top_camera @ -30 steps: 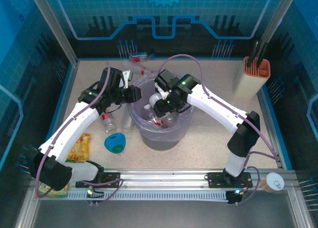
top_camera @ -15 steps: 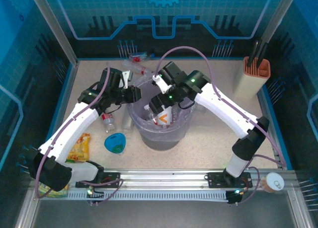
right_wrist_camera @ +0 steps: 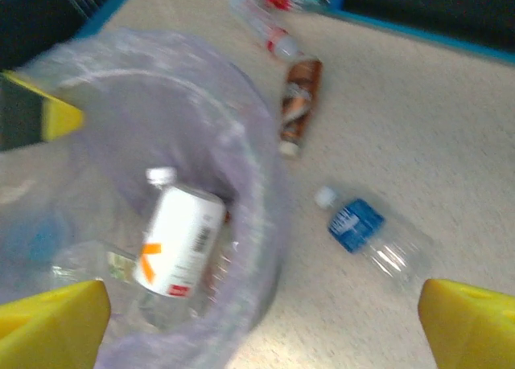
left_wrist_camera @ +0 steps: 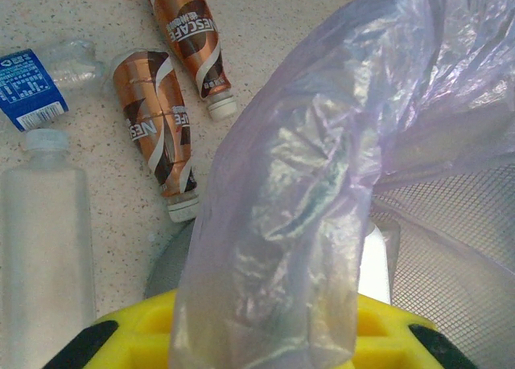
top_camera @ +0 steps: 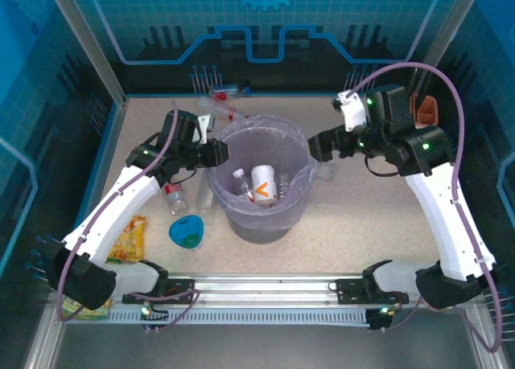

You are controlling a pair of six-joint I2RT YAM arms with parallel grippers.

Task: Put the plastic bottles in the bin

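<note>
We see the speckled table with the big grey bin standing near its middle, between our two arms, lined with a thin lilac bag. The left gripper sits at the bin's left rim. In its wrist view the bag film is bunched up between the yellow fingers, so we read this claw as pinched nearly closed on the bag's edge. The right gripper hangs just beside the bin's right rim. Its yellow fingertips stand at opposite corners of its wrist view, spread wide with nothing held between them. Inside the bin lie a white-labelled bottle with an orange mark and, touching it on the left, a small clear bottle. Other bottles lie on the table outside the bin: a brown-labelled bottle close to the bin's wall, a second brown bottle just beyond it, a tall clear bottle, a blue-labelled bottle and a red-labelled bottle near the far edge. A yellow snack packet and a small blue bowl lie to the front left of the bin.
</note>
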